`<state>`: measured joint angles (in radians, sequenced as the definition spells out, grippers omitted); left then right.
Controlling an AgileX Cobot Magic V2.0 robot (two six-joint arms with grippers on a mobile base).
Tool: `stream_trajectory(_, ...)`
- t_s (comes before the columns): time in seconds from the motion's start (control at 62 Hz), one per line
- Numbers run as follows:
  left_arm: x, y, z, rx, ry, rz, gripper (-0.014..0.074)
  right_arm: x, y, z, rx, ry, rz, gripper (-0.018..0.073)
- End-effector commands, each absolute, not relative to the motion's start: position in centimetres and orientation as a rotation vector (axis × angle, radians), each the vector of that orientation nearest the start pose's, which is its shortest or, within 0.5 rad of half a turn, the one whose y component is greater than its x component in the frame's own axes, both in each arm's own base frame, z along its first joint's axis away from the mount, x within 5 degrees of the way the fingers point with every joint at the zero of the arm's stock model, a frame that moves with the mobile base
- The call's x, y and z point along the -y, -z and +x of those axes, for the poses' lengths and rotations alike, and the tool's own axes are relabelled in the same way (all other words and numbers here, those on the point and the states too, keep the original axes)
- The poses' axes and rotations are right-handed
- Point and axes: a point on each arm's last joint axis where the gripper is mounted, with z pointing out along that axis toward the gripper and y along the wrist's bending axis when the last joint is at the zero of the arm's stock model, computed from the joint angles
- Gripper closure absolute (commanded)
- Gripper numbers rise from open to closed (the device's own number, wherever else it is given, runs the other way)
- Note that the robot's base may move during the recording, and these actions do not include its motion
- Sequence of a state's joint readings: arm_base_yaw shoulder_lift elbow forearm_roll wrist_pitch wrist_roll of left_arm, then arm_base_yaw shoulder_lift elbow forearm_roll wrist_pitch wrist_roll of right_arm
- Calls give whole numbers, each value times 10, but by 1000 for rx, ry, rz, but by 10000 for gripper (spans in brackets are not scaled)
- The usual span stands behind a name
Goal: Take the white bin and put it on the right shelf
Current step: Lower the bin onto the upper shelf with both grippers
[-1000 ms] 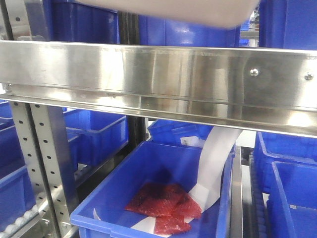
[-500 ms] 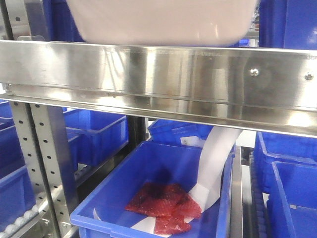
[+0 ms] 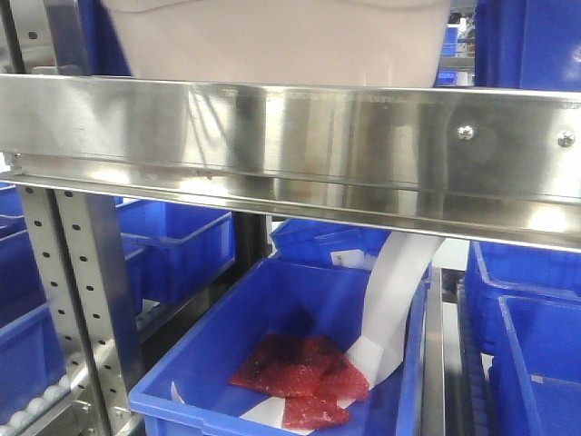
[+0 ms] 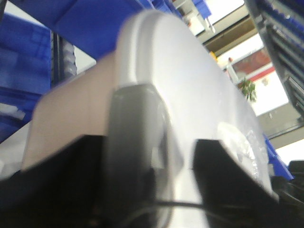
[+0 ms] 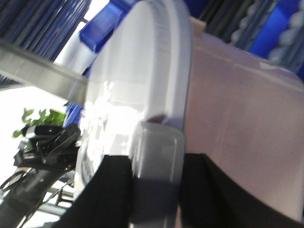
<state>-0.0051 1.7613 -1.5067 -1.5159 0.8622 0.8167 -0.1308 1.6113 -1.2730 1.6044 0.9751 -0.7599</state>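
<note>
From the front, the white bin (image 3: 272,41) fills the top of the picture. Its lower edge is just behind the wide steel rail of the shelf (image 3: 290,136), and I cannot tell whether it rests on the shelf. Lower down, a blue crate (image 3: 200,363) holds red packets (image 3: 295,372) and a paper strip (image 3: 395,291).

From my left wrist, my left gripper (image 4: 149,190) is clamped on the bin's end, one dark finger on each side of the grey latch (image 4: 135,137).

From my right wrist, my right gripper (image 5: 159,199) pinches the bin's other end around a pale latch (image 5: 156,156).
</note>
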Motion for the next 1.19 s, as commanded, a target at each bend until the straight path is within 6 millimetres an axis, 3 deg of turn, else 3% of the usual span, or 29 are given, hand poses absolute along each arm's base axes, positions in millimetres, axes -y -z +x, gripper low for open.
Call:
stream_trajectory(0.0, 78, -395, 386, -1782, 1296, 86, 131, -37, -387, 341, -1766, -1447, 52, 57)
stream_trajectory(0.081, 77, -397, 386, -1773, 1291, 91, 113, -35, -385, 342, -1783, -1408, 42, -93)
stream_trajectory(0.371, 74, -417, 385, -1794, 1084, 277, 114, -7, -384, 343, -1781, -1313, 88, -74)
stream_trajectory(0.532, 73, -432, 382, -1793, 968, 383, 114, 11, -388, 342, -1841, -1168, 32, -74)
stream_trajectory(0.79, 73, -456, 366, -1836, 853, 572, 174, 13, -428, 317, -1846, -954, -151, -60)
stream_trajectory(0.903, 74, -466, 353, -1853, 834, 632, 269, 7, -450, 294, -1802, -888, -200, 75)
stream_trajectory(1.081, 76, -476, 332, -1859, 853, 720, 483, -3, -478, 255, -1747, -773, -283, 488)
stream_trajectory(1.177, 76, -478, 323, -1879, 833, 766, 647, -7, -484, 236, -1739, -720, -303, 491)
